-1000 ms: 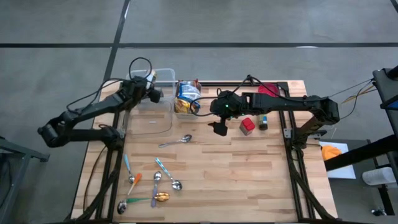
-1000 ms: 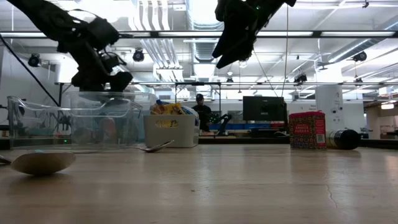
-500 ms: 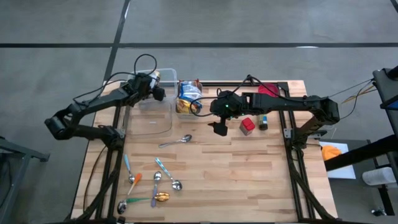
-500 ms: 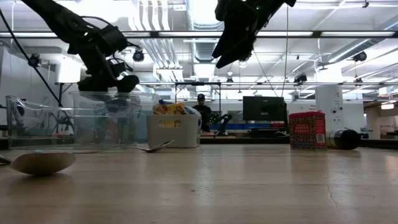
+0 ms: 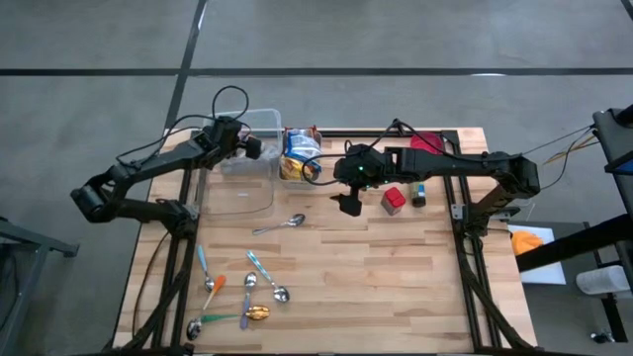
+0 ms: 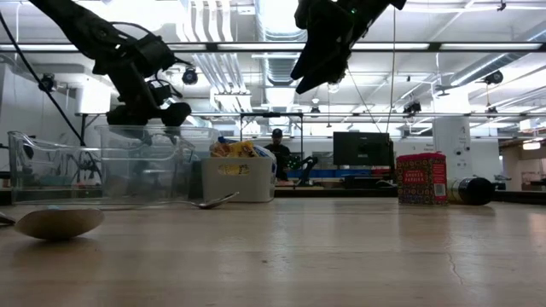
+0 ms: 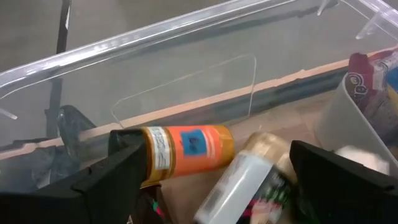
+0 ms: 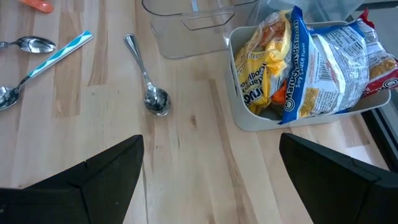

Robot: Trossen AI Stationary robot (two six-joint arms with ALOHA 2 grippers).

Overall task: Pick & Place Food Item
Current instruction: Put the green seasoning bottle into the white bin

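Nearest the front edge of the table (image 5: 396, 287) lay a scatter of spoons (image 5: 247, 297) — some with coloured handles — and a single metal spoon (image 5: 280, 224) a little farther in. Beyond that, the right gripper (image 5: 348, 204) hung above the middle of the table with its fingers spread wide and nothing between them; in its wrist view the white bin (image 8: 249, 118) of snack packets (image 8: 311, 68) sat ahead of it, well apart from the fingers. A red box (image 5: 394, 199) and a small dark can (image 5: 419, 196) stood just to its right. Farther back on the left, the left gripper (image 5: 247, 148) hovered over the far part of the clear plastic container (image 5: 247, 193), fingers parted wide and gripping nothing. Its wrist view showed the orange-labelled jar (image 7: 186, 149) lying on its side inside the container, just beyond the fingertips (image 7: 118, 180), free of them — with a pale bottle (image 7: 249, 174) lying beside it.
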